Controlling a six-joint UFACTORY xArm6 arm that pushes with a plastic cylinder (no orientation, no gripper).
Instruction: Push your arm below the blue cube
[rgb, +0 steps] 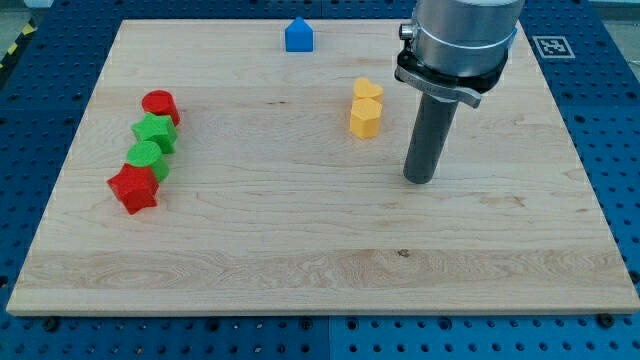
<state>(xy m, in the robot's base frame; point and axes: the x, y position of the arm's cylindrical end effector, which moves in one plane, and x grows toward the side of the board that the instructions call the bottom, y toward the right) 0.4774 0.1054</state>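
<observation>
My tip (421, 180) sat on board (300, 250), touching nothing, right of yellow blocks (366, 107), blue block (299, 36) well up-left.

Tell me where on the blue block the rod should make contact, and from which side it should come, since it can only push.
My tip has nothing to grip with, so contact means a push. The blue block sits near the view's top edge, house-shaped with a peaked top. Its lower flat face is probably the best contact. My tip lies toward the view's bottom right, past the two yellow blocks, so come in from below, left of them.
</observation>
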